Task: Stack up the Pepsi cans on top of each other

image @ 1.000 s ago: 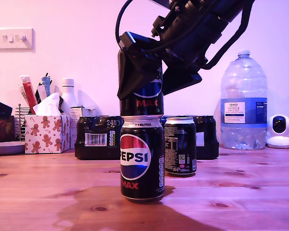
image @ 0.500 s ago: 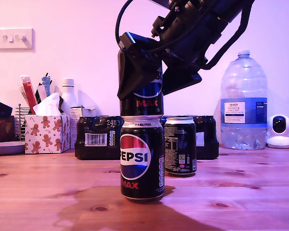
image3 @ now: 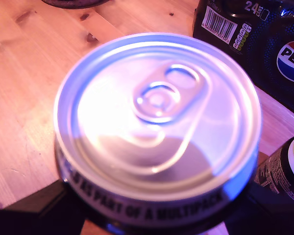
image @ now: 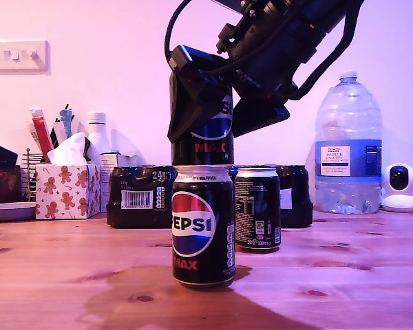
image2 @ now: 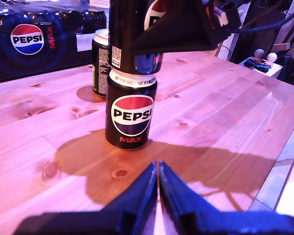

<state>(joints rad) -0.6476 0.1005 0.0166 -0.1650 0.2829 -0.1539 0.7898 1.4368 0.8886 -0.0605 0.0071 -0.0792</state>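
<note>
Pine table (image: 372, 275) holds 2 stacked Pepsi cans (image: 203, 227), my second gripper (image: 205, 117) clamping the upper.

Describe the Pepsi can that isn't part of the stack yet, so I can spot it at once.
Start at the stacked pair in the middle of the wooden table: the bottom can with the upper can held by my second gripper. The loose can stands just behind, to the exterior view's right. It alone shows small print instead of the Pepsi globe.

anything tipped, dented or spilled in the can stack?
Nothing stands out. The top Pepsi can sits upright and centred on the bottom Pepsi can, with my second gripper around it. The third Pepsi can stands upright behind. No dents or liquid visible on the table.
</note>
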